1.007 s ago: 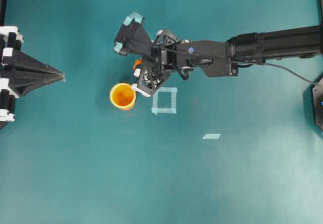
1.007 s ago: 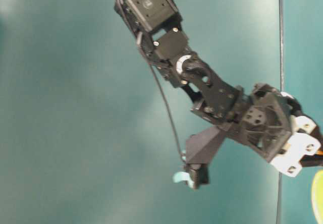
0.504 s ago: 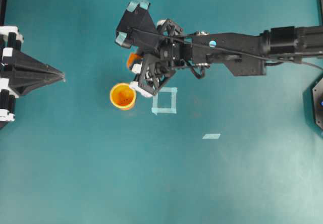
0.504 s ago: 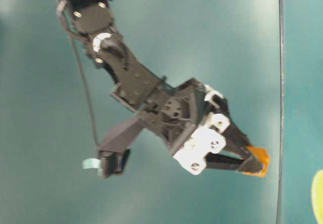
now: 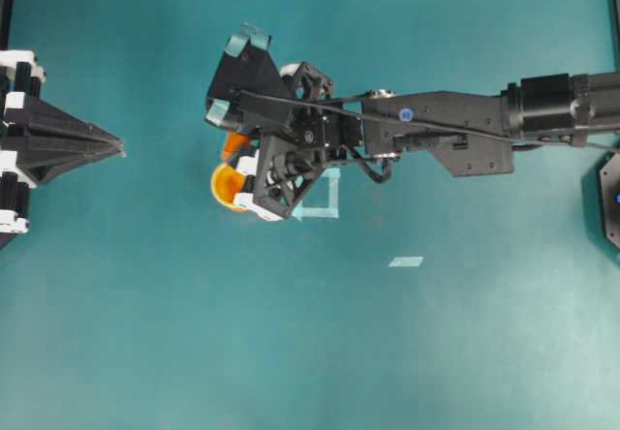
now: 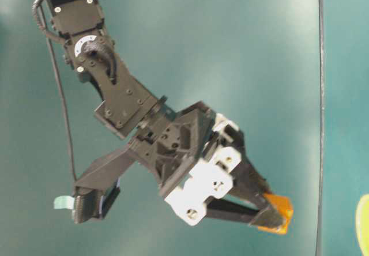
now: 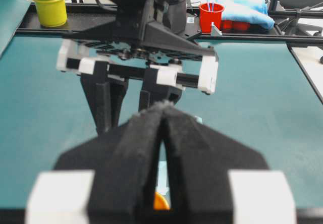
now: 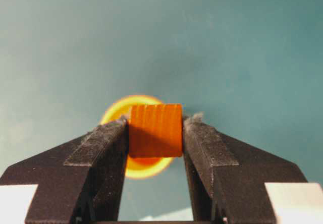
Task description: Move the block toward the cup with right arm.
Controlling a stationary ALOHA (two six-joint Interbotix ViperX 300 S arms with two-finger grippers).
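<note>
While the right arm [image 5: 465, 130] reaches across tilted down, its gripper [image 8: 155, 133] pinches the block [image 8: 155, 129] above the cup [image 8: 121, 110].

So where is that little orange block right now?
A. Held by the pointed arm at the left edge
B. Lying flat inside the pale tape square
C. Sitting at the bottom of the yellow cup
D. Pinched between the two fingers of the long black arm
D: the right wrist view shows the block clamped between the right end effector's dark fingers, with the cup on the table behind it.
</note>
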